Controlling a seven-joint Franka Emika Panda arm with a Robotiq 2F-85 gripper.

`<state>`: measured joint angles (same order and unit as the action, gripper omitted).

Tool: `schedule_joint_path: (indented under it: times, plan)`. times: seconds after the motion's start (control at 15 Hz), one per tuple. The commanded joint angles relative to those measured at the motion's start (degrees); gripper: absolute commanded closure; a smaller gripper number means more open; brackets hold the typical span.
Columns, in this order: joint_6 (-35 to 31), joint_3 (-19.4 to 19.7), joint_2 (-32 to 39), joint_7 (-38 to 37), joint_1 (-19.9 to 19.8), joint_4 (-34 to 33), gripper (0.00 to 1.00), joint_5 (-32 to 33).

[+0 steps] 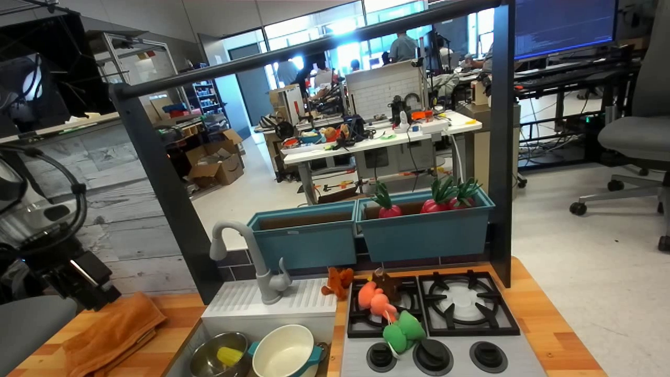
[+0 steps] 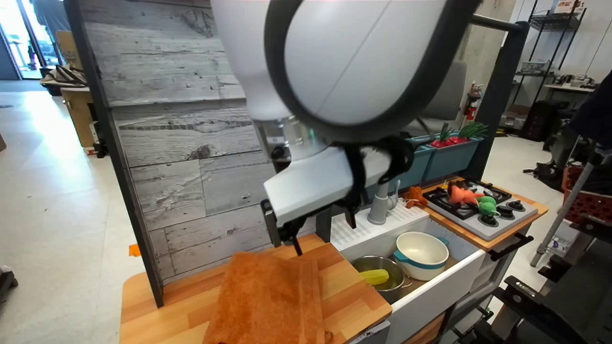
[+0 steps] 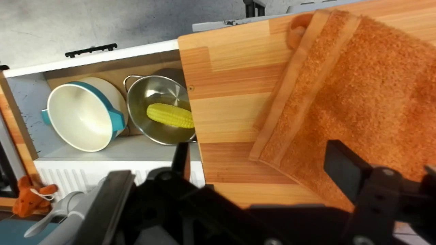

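Orange towel [image 3: 371,92] lies folded on worktop [image 3: 235,119] beside sink [image 2: 442,291]. Hand [image 3: 260,160] spread, nothing held, over the towel's edge; clearance hard to read. Probably light, limp, non-slip, not fragile; best pinched at the hem [image 3: 293,81] facing the sink.

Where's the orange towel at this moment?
In the wrist view, the orange towel lies on the wooden countertop at the right, close to the open gripper; the sink with the steel pot is to its left.
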<state>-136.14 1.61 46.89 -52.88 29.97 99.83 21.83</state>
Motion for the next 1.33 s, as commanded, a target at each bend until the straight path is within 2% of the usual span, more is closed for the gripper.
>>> schedule_joint_path:
  times: [0.0, 0.07, 0.13, 0.2, 0.4, 0.47, 0.6, 0.93, 1.13, 1.2, 1.27]
  plan:
    - [2.17, -3.05, 11.71, 7.14, -3.79, -13.97, 0.00, -5.33]
    - [1.56, -5.46, 12.77, 12.74, -6.50, -15.18, 0.00, -7.97]
    - [0.43, -5.93, 12.85, 16.45, -7.36, -14.89, 0.00, -9.05]
    - [-0.22, -1.91, 10.99, 10.60, -2.79, -11.21, 0.00, -8.05]
    - [-0.25, -3.31, 12.86, 15.98, -5.51, -13.99, 0.00, -10.05]
    - [-3.57, -1.33, 12.50, 11.23, -4.39, -12.85, 0.00, -10.09]
    - [-7.53, 0.08, 13.39, 5.45, -3.30, -12.82, 0.00, -12.03]
    - [-10.68, 3.26, 20.36, -4.67, 2.38, -19.24, 0.00, -11.64]
    - [-9.69, 3.46, 24.46, -6.62, 4.71, -23.34, 0.00, -11.01]
    - [-9.42, 2.59, 21.24, -4.89, 3.37, -19.32, 0.00, -11.50]
    - [-9.44, 2.72, 22.07, -5.17, 3.98, -19.98, 0.00, -11.51]
